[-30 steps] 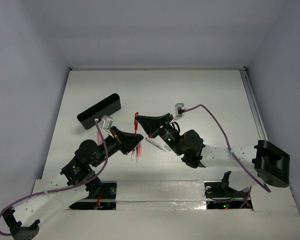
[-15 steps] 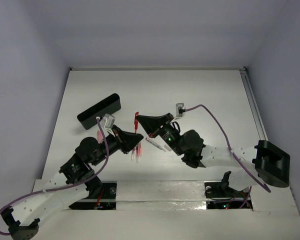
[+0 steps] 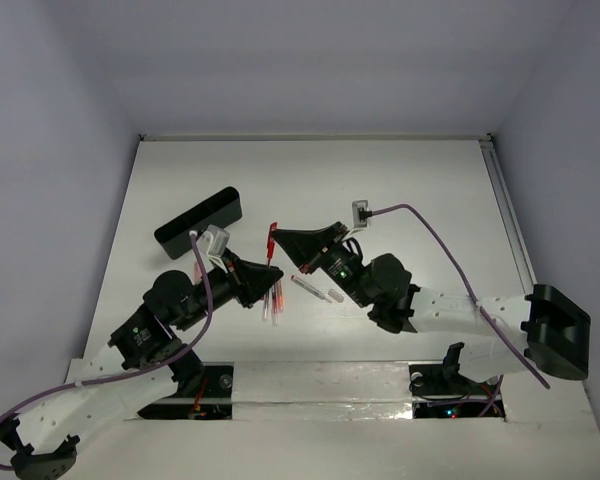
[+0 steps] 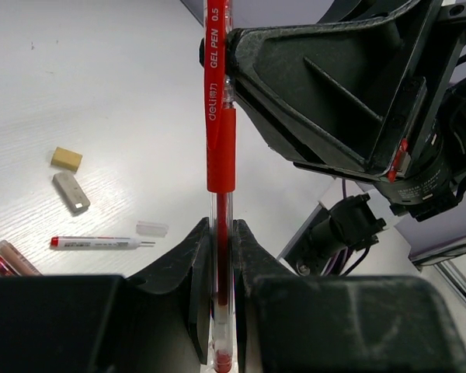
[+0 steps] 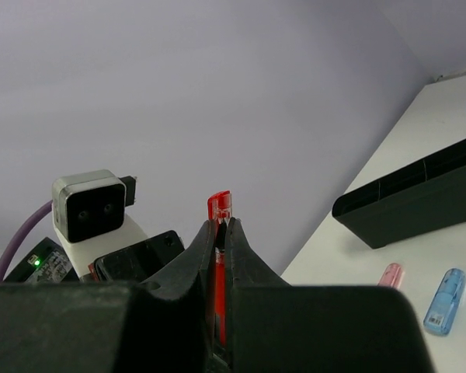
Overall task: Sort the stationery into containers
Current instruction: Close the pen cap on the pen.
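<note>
One red gel pen (image 4: pixel 220 148) stands upright above the table, and both grippers are shut on it. My left gripper (image 4: pixel 220 233) clamps its clear lower barrel. My right gripper (image 5: pixel 220 227) pinches it near the top, with the red cap end (image 5: pixel 219 206) poking out above the fingers. From above, the pen (image 3: pixel 271 247) sits between the left gripper (image 3: pixel 276 272) and the right gripper (image 3: pixel 277 239). The black box (image 3: pixel 198 222) lies to the left on the table, also seen as the black box (image 5: pixel 415 198).
Loose on the table are a white pen (image 4: pixel 101 242), a clear cap (image 4: pixel 152 228), a beige eraser (image 4: pixel 66 158) and a grey eraser (image 4: pixel 71 192). More red pens (image 3: pixel 273 300) lie under the left gripper. A pink capsule (image 5: pixel 389 274) and blue capsule (image 5: pixel 444 301) rest near the box.
Both arms have shifted a little, the right arm's rear link moving right. The red pen stays held by both grippers at about the same spot.
</note>
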Controlling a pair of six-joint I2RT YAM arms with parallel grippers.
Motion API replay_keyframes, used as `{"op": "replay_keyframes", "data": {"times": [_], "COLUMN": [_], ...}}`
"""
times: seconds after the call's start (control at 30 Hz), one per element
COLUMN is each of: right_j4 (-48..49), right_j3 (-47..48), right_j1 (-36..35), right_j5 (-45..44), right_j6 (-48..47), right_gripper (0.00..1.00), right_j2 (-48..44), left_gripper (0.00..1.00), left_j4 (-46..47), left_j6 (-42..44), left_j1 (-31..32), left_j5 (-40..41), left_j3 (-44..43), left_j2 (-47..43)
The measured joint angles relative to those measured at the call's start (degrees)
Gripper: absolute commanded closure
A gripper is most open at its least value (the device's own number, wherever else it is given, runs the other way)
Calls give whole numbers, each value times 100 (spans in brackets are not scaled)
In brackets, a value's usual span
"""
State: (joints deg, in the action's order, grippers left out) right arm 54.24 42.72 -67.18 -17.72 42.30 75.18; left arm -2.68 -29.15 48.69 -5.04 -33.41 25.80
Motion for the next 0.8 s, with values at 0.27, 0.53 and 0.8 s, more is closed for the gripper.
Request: {"op": "replay_keyframes", "data": {"times": [0.27,0.53,0.8], "right_j4": [-444,-933,-1163], "right_j3": [-33,-131,-131], "right_j1": [-31,-111,-114], "right_j5": [173,409,608], "right_j6": [-7,-223,-605], "right_gripper": [47,33,30], "right_j2": [-258,-433,-590], "left_gripper": [100,100,100], "left_j4": [227,715,758], "left_j6": [-44,-164,-302], "left_j1": [-17,-55,-55], "left_j5": [-33,72,28], "left_j3": [7,98,310], "left_j2": [-7,-221,-264]}}
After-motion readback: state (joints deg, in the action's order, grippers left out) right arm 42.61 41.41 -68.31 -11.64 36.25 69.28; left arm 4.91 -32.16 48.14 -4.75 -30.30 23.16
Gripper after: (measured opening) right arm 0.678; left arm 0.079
